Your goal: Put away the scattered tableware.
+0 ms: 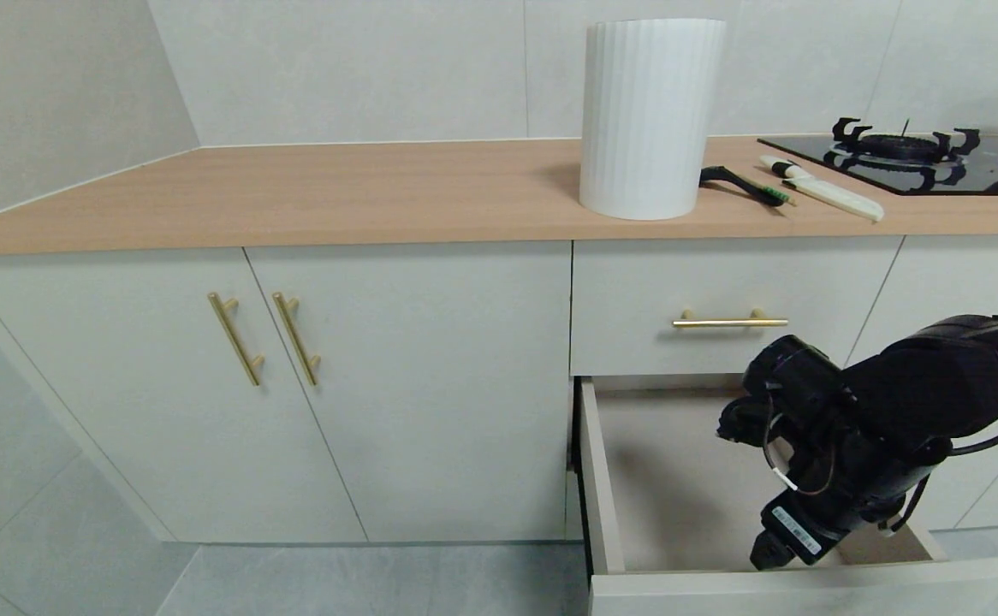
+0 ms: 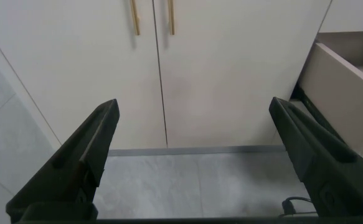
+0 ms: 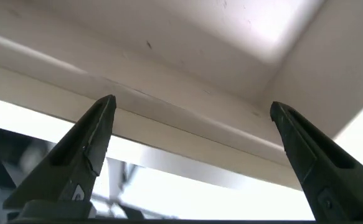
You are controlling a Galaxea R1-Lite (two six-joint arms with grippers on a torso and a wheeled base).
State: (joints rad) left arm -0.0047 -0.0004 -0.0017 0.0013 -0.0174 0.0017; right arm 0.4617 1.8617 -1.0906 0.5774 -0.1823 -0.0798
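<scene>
Right pincer (image 3: 190,109) first: its two dark fingers stand well apart with nothing between them, and just beyond the tips runs a pale panel edge of the open drawer (image 1: 602,479). In the head view that arm dips from the right into the drawer, its tip low against the inside of the drawer front (image 1: 798,590). Over to the left pincer (image 2: 193,109), and it is spread wide too and carrying nothing, hanging low and facing the cabinet doors (image 2: 162,74) above the grey floor (image 2: 187,180), with the drawer's side wall off to one edge. Moving outward, the upper drawer (image 1: 721,282) sits shut above the open one, its gold bar handle (image 1: 730,322) level. Up on the wooden surface (image 1: 336,188) stands a ribbed white canister (image 1: 649,120), upright. Just beside its base on the right lies a black-handled utensil (image 1: 743,184), possibly a brush or peeler, hard to make out from here. Next to that lies a white knife (image 1: 824,192), angled, its blade tip toward the surface's front edge. Both rest between the canister and the black hob (image 1: 918,158) at the far right.
</scene>
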